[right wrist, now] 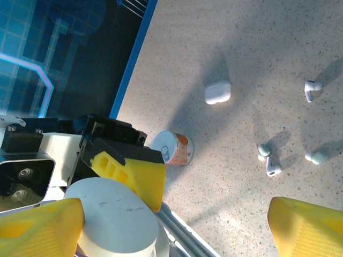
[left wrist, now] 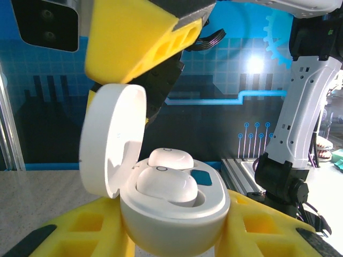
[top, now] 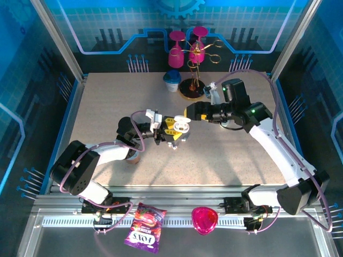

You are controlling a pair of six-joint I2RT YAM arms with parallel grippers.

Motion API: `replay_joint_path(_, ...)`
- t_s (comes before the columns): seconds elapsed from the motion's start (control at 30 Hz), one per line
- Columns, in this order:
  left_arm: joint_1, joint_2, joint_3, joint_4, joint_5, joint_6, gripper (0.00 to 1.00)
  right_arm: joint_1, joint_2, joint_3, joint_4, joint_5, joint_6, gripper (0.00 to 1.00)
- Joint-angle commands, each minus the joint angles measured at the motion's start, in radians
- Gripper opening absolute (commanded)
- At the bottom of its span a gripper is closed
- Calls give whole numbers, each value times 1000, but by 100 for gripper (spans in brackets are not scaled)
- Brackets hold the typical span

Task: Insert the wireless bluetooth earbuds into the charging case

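Observation:
My left gripper point(left wrist: 174, 227) is shut on the white charging case point(left wrist: 177, 214), which sits upright between its yellow fingers point(left wrist: 69, 230). The lid point(left wrist: 110, 142) stands open toward the back. Two rounded white earbuds point(left wrist: 166, 184) sit in the case's wells. My right gripper point(top: 186, 116) hovers just above the case point(top: 181, 126), open and holding nothing; one of its yellow fingers point(left wrist: 134, 43) hangs over the lid. In the right wrist view the lid's back point(right wrist: 115, 219) lies between that gripper's spread fingers point(right wrist: 37, 227). Several stemmed white earbuds point(right wrist: 272, 167) lie loose on the table.
A second small white case point(right wrist: 218, 92) and a small tin can point(right wrist: 172, 148) rest on the speckled table. At the back stand a gold rack with pink glasses point(top: 193, 53) and a blue-and-white cup point(top: 172, 80). A snack packet point(top: 144, 227) and a pink object point(top: 204, 219) lie on the front rail.

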Motion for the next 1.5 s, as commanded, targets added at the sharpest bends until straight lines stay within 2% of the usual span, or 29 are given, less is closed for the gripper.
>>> replay_joint_path(0.0, -5, 8, 15, 53, 2, 3, 22, 11, -35, -25, -28, -43, -8, 90)
replay_joint_path(0.17, -6, 13, 25, 52, -7, -4, 21, 11, -86, -84, 5, -54, 2, 90)
replay_joint_path(0.27, -6, 17, 30, 53, -16, -5, 21, 1, -125, -128, 79, -110, 38, 91)
replay_joint_path(0.4, -6, 14, 31, 53, -34, 4, 21, -24, -188, -228, 238, -164, 159, 91)
replay_joint_path(0.53, -5, 8, 34, 53, -57, 22, 22, -34, -226, -369, 476, -258, 350, 89)
replay_joint_path(0.73, -6, 13, 55, 53, -70, 35, 22, 9, -252, -544, 802, -257, 595, 88)
replay_joint_path(0.97, -8, 10, 56, 53, -73, 38, 22, 62, -213, -629, 1039, -237, 715, 86)
replay_joint_path(1.1, -10, 4, 54, 53, -70, 33, 22, 79, -188, -634, 1091, -241, 731, 76)
replay_joint_path(1.23, -18, 5, 57, 53, -70, 29, 22, 86, -160, -639, 1143, -251, 753, 60)
replay_joint_path(1.47, -18, 3, 55, 53, -69, 34, 22, 79, -153, -630, 1143, -255, 756, 43)
